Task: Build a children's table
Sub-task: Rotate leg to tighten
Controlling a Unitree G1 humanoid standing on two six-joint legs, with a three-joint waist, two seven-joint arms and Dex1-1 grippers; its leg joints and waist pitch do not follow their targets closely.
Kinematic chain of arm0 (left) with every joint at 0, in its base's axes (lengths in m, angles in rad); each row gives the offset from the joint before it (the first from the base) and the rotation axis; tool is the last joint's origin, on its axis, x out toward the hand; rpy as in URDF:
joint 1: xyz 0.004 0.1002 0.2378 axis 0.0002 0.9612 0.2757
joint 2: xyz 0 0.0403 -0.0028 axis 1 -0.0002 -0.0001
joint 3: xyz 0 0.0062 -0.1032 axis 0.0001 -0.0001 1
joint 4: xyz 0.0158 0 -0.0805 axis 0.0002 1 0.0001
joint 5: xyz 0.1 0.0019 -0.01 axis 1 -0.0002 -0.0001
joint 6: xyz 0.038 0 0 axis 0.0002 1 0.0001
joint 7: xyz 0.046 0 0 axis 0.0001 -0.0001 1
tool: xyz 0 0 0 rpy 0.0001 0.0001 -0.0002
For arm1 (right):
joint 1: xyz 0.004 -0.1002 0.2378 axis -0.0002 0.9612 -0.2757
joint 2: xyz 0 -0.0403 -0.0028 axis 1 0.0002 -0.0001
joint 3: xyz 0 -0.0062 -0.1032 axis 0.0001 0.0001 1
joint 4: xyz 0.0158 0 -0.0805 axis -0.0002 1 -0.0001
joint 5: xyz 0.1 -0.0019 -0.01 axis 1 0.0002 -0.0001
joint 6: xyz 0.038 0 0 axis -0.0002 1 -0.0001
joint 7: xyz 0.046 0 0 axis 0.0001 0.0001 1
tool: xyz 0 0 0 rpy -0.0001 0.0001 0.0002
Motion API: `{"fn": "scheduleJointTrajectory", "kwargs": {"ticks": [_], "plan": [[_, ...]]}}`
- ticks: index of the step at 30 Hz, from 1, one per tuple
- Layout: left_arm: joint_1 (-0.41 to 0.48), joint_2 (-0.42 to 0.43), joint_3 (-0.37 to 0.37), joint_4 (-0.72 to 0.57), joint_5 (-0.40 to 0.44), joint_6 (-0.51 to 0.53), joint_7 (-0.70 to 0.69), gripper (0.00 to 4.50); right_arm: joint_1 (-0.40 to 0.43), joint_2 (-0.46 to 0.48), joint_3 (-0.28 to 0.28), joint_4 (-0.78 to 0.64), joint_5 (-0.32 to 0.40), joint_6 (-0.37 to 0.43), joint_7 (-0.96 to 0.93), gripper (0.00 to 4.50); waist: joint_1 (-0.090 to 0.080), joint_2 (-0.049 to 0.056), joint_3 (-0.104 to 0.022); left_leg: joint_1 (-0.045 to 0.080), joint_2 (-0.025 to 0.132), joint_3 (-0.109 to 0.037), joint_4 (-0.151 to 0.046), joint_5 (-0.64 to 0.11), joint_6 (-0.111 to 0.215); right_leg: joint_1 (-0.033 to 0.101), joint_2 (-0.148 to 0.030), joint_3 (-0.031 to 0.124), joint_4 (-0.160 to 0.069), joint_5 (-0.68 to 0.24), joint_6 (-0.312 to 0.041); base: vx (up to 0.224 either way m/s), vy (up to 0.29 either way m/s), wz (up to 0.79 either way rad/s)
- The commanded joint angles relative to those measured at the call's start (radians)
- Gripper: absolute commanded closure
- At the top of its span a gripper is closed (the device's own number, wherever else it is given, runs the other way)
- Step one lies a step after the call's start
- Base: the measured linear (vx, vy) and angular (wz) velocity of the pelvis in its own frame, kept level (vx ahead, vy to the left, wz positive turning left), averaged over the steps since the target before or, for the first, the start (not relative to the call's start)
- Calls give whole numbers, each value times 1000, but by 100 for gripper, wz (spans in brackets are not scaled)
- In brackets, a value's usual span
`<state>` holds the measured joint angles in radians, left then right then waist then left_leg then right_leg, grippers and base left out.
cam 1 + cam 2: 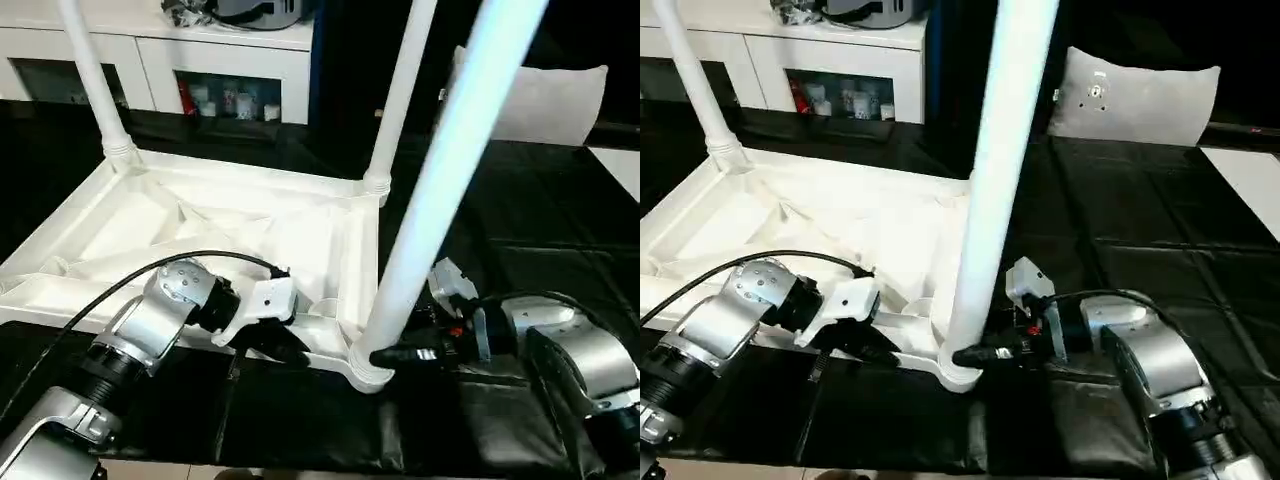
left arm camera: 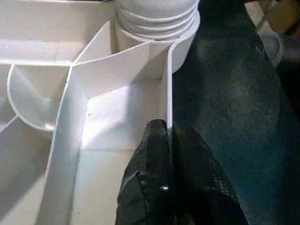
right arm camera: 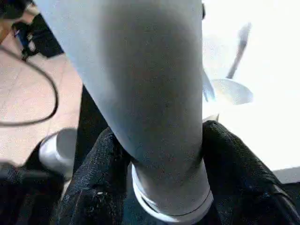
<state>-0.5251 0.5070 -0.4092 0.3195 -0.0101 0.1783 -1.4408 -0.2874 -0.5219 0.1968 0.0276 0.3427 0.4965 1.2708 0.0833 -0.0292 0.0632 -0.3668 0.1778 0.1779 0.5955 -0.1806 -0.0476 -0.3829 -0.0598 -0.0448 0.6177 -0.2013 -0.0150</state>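
Observation:
The white tabletop lies upside down on the black mat, raised rim up. Three white legs stand in its corner sockets: one at the far left, one at the far right and one at the near right. My left gripper is shut on the near rim, one finger inside and one outside, a little left of the near right socket. My right gripper is closed around the base of the near right leg, just above its socket, with a black finger against each side.
A grey-white pillow-like bag lies on the black mat at the back right, and a flat white board shows at the right edge. A white cabinet with shelves stands behind the table. My left arm's black cable arcs over the tabletop.

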Motion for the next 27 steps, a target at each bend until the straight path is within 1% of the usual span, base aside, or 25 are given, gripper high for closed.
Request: {"fn": "scheduleJointTrajectory", "kwargs": {"ticks": [1, 2, 3, 4, 5, 6, 7, 8, 9, 10, 11, 12, 13, 14, 15, 16, 17, 18, 19, 20, 21, 23, 24, 25, 27], "plan": [[-28, -56, 23, -53, -37, 93, 80, 450, 4, 67, 11, -20, -8, 62, -126, 248, -12, 0, -56, 20, 56, -16, -75, -237, 1, 29, -84, 49, -87, -322, -194, 0, 0, 0], [-37, -82, 34, -60, -26, 141, 135, 450, 0, 124, 1, -11, -38, 88, -236, 248, -14, 2, -54, 22, 54, -19, -75, -254, -8, 26, -84, 47, -90, -358, -187, 0, 0, 0], [-41, -92, 38, -62, -21, 160, 155, 450, -2, 142, -3, -6, -47, 91, -271, 248, -22, 0, -52, 21, 52, -21, -77, -267, -22, 23, -83, 46, -91, -391, -179, 0, 0, 0], [-44, -101, 41, -62, -16, 175, 173, 450, -4, 158, -8, -2, -54, 92, -298, 249, -27, 1, -52, 21, 51, -22, -77, -274, -31, 22, -83, 45, -92, -407, -173, 0, 0, 0], [-49, -119, 47, -61, -8, 199, 208, 450, -7, 185, -15, 5, -64, 98, -345, 249, -39, 0, -53, 19, 51, -25, -79, -284, -35, 24, -84, 44, -95, -428, -162, 0, 0, 0], [-58, -146, 56, -55, 3, 226, 257, 450, -13, 221, -23, 15, -90, 100, -420, 249, -42, 2, -53, 18, 51, -27, -79, -287, -39, 24, -84, 44, -94, -427, -161, 0, 0, 0], [-66, -175, 66, -52, 12, 256, 307, 450, -20, 252, -29, 23, -112, 114, -484, 252, -53, 1, -53, 17, 51, -29, -80, -289, -40, 24, -83, 42, -95, -416, -161, 0, 0, 0], [-66, -175, 66, -52, 12, 256, 307, 450, -20, 252, -29, 23, -112, 114, -484, 253, -61, 1, -55, 11, 49, -30, -80, -278, -37, 28, -81, 42, -92, -389, -165, 0, 0, 0], [-77, -231, 91, -48, 20, 314, 396, 450, -33, 316, -49, 39, -137, 139, -599, 254, -65, 4, -55, 12, 48, -27, -77, -268, -31, 26, -81, 44, -92, -361, -170, 0, 0, 0], [-86, -263, 104, -43, 28, 343, 451, 450, -43, 359, -66, 50, -147, 153, -671, 255, -71, 0, -54, 15, 46, -22, -74, -261, -28, 20, -78, 47, -93, -344, -182, 0, 0, 0], [-86, -263, 104, -43, 28, 343, 451, 450, -43, 359, -66, 50, -147, 153, -671, 255, -71, 0, -54, 15, 46, -22, -74, -261, -28, 20, -78, 47, -93, -344, -182, 0, 0, 0], [-95, -296, 120, -35, 32, 368, 506, 450, -56, 399, -78, 65, -165, 155, -743, 255, -70, -1, -57, 14, 43, -23, -70, -250, -19, 25, -81, 46, -97, -352, -179, 0, 0, 0], [-105, -328, 139, -28, 33, 393, 562, 450, -68, 435, -87, 76, -183, 166, -805, 255, -75, -1, -56, 8, 44, -23, -72, -224, -13, 27, -79, 47, -93, -325, -181, 0, 0, 0], [-112, -349, 152, -23, 33, 403, 599, 450, -78, 457, -90, 83, -194, 175, -838, 255, -76, 1, -58, 11, 44, -22, -71, -215, -12, 26, -76, 46, -92, -303, -186, 0, 0, 0], [-117, -363, 162, -19, 34, 412, 624, 450, -84, 475, -95, 89, -198, 176, -862, 255, -77, 0, -58, 11, 43, -21, -70, -210, -9, 26, -77, 47, -93, -293, -187, 0, 0, 0], [-131, -393, 184, -7, 40, 420, 681, 450, -99, 511, -101, 104, -202, 160, -900, 255, -76, 3, -61, 7, 42, -20, -69, -190, -2, 31, -76, 48, -90, -256, -190, 0, 0, 0], [-138, -406, 194, 0, 42, 420, 707, 450, -107, 529, -105, 116, -207, 136, -926, 221, -77, 4, -62, 6, 43, -20, -69, -176, -1, 31, -76, 48, -87, -232, -194, 0, 0, 0], [-142, -412, 198, 3, 42, 417, 719, 450, -112, 541, -112, 126, -209, 119, -942, 201, -76, 3, -65, 6, 43, -20, -67, -154, 5, 33, -76, 48, -83, -182, -203, 0, 0, 0], [-144, -415, 200, 5, 42, 413, 729, 450, -118, 552, -119, 137, -207, 100, -954, 187, -74, 6, -68, 4, 43, -19, -66, -123, 17, 38, -75, 48, -78, -119, -212, 0, 0, 0], [-144, -415, 200, 4, 42, 411, 730, 450, -121, 555, -122, 141, -205, 94, -957, 185, -73, 6, -71, 2, 42, -18, -64, -92, 31, 41, -74, 47, -72, -56, -222, 0, 0, 0], [-142, -408, 194, 3, 43, 403, 721, 450, -119, 553, -123, 139, -202, 92, -951, 178, -73, 5, -72, 1, 42, -19, -64, -76, 40, 43, -73, 47, -69, -25, -227, 0, 0, 0], [-135, -397, 187, -5, 49, 391, 706, 450, -113, 551, -122, 126, -203, 88, -939, 143, -70, 7, -76, -2, 42, -17, -59, -18, 76, 46, -73, 47, -58, 87, -247, 0, 0, 0], [-129, -387, 182, -11, 50, 383, 692, 450, -105, 545, -124, 113, -202, 86, -933, 143, -70, 9, -73, -2, 43, -17, -60, -27, 85, 44, -72, 45, -60, 90, -255, 0, 0, 0], [-126, -383, 181, -16, 51, 387, 690, 450, -101, 543, -126, 106, -205, 86, -932, 138, -70, 9, -72, -1, 43, -16, -60, -41, 85, 44, -74, 45, -61, 76, -256, 0, 0, 0], [-116, -360, 161, -19, 53, 333, 651, 450, -84, 524, -127, 79, -207, 92, -916, 112, -68, 6, -69, -1, 45, -16, -62, -72, 82, 44, -75, 46, -67, 23, -249, 0, 0, 0]]}}
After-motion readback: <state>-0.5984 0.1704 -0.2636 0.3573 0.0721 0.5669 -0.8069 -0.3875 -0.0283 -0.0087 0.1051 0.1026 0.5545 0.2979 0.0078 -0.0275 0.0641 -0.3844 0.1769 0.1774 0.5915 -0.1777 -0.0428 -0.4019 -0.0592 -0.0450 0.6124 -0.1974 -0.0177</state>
